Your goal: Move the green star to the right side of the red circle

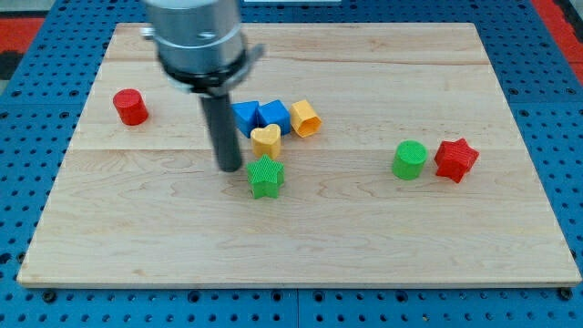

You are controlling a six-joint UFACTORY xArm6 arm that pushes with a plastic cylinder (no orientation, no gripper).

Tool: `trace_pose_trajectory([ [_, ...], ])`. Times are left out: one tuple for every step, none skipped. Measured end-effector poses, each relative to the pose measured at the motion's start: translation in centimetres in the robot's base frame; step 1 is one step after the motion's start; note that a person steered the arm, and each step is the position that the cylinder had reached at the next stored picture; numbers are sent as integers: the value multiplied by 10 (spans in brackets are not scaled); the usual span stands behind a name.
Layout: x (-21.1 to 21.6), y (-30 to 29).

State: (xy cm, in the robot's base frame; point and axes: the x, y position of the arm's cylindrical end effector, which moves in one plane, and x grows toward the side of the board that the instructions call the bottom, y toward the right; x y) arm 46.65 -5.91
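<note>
Near the middle of the counter (364,237), slightly toward its left edge, my tip (230,169) rests on pale wood grain: a plain dark rod with no claw, holding nothing. Just beside it, toward the right edge and a little nearer the bottom edge, lies the ribbed green star (266,177). Behind it sit a yellow heart (265,138), two blue blocks (259,116) and a yellow block (305,118). Well apart, near the left edge, stands the red circle (130,107).
</note>
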Motion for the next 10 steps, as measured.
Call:
trace_pose_trajectory([
  [-11, 21],
  [-21, 23],
  [2, 76],
  [40, 86],
  [46, 60],
  [46, 4],
  [46, -8],
  [35, -8],
  [15, -9],
  [-10, -9],
])
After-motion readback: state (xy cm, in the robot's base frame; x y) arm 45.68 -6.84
